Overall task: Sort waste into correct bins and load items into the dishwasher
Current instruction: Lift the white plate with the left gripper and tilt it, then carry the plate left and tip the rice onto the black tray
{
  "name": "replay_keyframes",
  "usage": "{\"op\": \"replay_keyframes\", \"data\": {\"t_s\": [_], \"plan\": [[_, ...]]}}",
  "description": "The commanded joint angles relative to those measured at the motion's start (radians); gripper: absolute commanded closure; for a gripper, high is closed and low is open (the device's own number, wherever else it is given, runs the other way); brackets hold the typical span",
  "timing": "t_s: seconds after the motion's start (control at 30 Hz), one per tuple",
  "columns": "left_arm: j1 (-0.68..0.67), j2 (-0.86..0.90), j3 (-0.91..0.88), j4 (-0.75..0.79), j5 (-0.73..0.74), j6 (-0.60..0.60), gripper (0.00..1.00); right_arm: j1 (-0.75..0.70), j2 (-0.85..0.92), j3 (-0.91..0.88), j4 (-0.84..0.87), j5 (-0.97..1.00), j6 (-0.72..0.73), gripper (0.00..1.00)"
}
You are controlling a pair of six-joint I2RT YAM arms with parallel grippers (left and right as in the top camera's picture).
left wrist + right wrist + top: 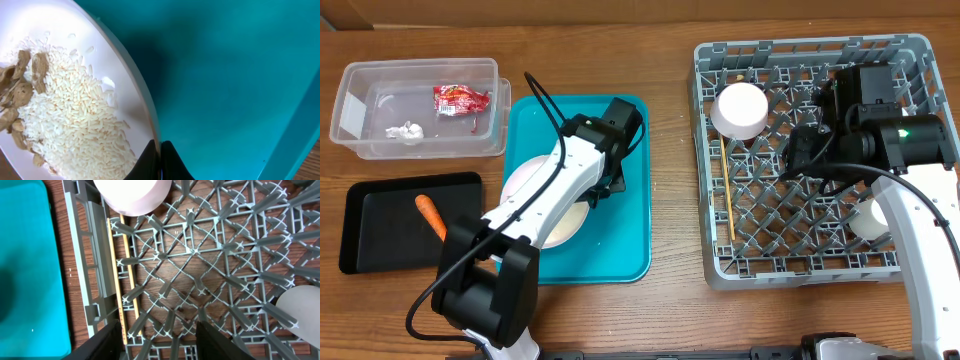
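A white plate is held just above the teal tray; the left wrist view shows it carrying white rice and beige food scraps. My left gripper is shut on the plate's rim. The grey dish rack holds an upturned white bowl, chopsticks along its left wall, and another white dish partly hidden by my right arm. My right gripper is open and empty above the rack's pegs.
The clear tub at the back left holds the red wrapper and the white tissue. The black tray in front of it holds the orange carrot. Bare wooden table lies between the teal tray and the rack.
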Motion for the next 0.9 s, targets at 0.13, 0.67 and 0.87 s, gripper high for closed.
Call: {"op": "replay_keyframes", "data": {"t_s": [0.13, 0.67, 0.87], "plan": [[0.002, 0.008, 0.064, -0.076, -0.062, 0.010, 0.96, -0.006, -0.001, -0.003, 0.002, 0.000, -0.008, 0.49], [0.182, -0.013, 0.150, -0.160, -0.052, 0.061, 0.96, -0.006, -0.001, -0.003, -0.002, 0.000, -0.007, 0.49], [0.329, -0.021, 0.166, -0.148, 0.005, 0.141, 0.96, -0.006, -0.001, -0.003, -0.002, 0.000, -0.007, 0.49]]}}
